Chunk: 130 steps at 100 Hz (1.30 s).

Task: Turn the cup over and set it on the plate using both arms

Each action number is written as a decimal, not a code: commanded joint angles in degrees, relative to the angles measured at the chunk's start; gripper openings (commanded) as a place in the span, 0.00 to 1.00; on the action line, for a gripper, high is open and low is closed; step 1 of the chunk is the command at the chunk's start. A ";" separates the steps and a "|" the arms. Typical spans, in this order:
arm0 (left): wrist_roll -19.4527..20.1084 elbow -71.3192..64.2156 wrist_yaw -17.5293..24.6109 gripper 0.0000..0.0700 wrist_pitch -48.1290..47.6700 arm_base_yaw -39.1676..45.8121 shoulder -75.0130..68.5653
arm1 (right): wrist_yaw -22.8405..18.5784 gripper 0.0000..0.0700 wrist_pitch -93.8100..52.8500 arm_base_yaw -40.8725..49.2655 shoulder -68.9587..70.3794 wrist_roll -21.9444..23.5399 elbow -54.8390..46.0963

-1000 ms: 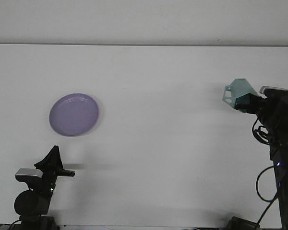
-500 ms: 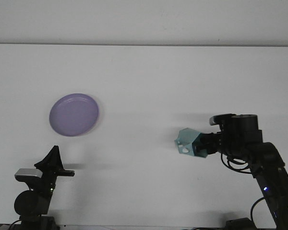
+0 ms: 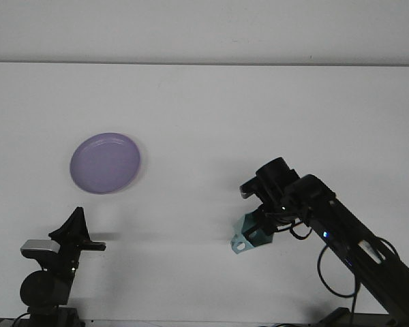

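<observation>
Gripping teal cup (image 3: 248,232), right hand (image 3: 260,227) near table (image 3: 204,109).

1. The right arm (image 3: 347,248) stretches diagonally from the lower right corner up toward the middle, cables looping along it.
2. Its wrist bends downward, so the right gripper (image 3: 257,228) points at the table, clamped on something.
3. The left arm (image 3: 48,279) sits folded low at the lower left, its left gripper (image 3: 75,228) pointing sideways.

Right end effector (image 3: 258,228) (apparently) hides cup (image 3: 246,234) partly.
</observation>
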 commanded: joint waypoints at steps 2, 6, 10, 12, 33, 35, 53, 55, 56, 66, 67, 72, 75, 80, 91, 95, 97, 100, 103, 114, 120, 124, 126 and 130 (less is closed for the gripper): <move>-0.15 -0.85 -0.20 0.02 0.57 -0.02 -0.02 | 0.13 0.01 -2.19 1.03 3.82 -2.40 4.28; -0.15 -0.85 -0.20 0.02 0.59 0.00 -0.02 | 0.15 0.01 -3.39 1.38 5.51 -3.15 6.05; -0.15 -0.85 -0.20 0.02 0.59 -0.02 -0.02 | 0.24 0.01 -4.35 1.73 7.13 -3.91 7.65; -0.15 -0.85 -0.20 0.02 0.57 -0.02 -0.02 | 0.26 0.01 -4.74 1.86 7.91 -4.31 8.41; -0.13 -0.85 -0.22 0.02 0.59 0.00 -0.02 | 0.37 0.01 -5.40 2.91 13.05 -5.01 10.91; -0.13 -0.85 -0.20 0.02 0.59 0.00 -0.02 | 0.57 0.01 -5.40 3.02 13.42 -5.01 10.91; -0.15 -0.85 -0.22 0.02 0.61 -0.02 -0.02 | 2.56 0.01 -5.64 4.07 15.45 -5.60 10.88; -0.15 -0.85 -0.20 0.02 0.61 0.00 -0.02 | 2.51 0.01 -5.62 4.09 15.61 -5.75 10.88; -0.15 -0.85 -0.22 0.02 0.61 0.00 -0.02 | 2.51 0.01 -5.64 4.09 15.65 -5.81 10.88; -0.15 -0.85 -0.20 0.02 0.59 0.00 -0.02 | 2.51 0.01 -5.57 4.37 16.02 -6.58 10.88; -0.15 -0.85 -0.22 0.02 0.59 0.00 -0.02 | 2.54 0.01 -5.57 4.39 16.02 -6.62 10.88; -0.15 -0.85 -0.20 0.02 0.59 0.00 -0.02 | 2.49 0.02 -5.57 4.42 16.02 -7.19 10.88; -0.15 -0.85 -0.20 0.02 0.59 -0.02 -0.02 | 2.25 0.03 -5.57 4.52 16.02 -7.48 10.88; -0.15 -0.85 -0.20 0.02 0.59 0.00 -0.02 | 1.99 0.11 -5.55 4.92 16.02 -7.65 10.88; -0.15 -0.85 -0.20 0.02 0.59 0.00 -0.02 | 1.90 0.38 -5.16 5.07 16.02 -8.02 10.88; -0.15 -0.85 -0.20 0.02 0.59 -0.02 -0.02 | 1.88 0.44 -4.98 5.09 16.02 -8.02 10.88; -0.15 -0.85 -0.20 0.02 0.59 -0.02 -0.02 | 1.88 0.45 -4.96 5.09 16.02 -8.02 10.88; -0.15 -0.85 -0.20 0.02 0.59 0.00 -0.02 | 1.90 0.47 -4.96 5.07 16.00 -8.13 10.93; -0.15 -0.85 -0.22 0.02 0.59 0.00 -0.02 | 1.88 0.48 -5.03 5.09 15.96 -8.52 11.02; -0.17 -0.85 -0.20 0.02 0.59 0.00 -0.02 | 2.38 0.49 -7.37 4.98 15.61 -8.87 12.90; -0.46 -0.83 -0.20 0.02 0.59 0.00 -0.02 | 3.08 0.49 -9.40 4.68 14.86 -8.85 14.88; -1.16 -0.81 -0.17 0.02 0.59 -0.02 -0.02 | 3.45 0.49 -10.51 4.37 14.21 -8.85 16.55; -1.66 -0.79 -0.17 0.02 0.57 0.00 -0.02 | 3.45 0.49 -10.80 4.24 13.79 -8.76 17.40; -2.86 -0.79 -0.17 0.02 0.57 -0.02 -0.02 | 3.43 0.49 -10.84 3.98 12.66 -8.35 18.97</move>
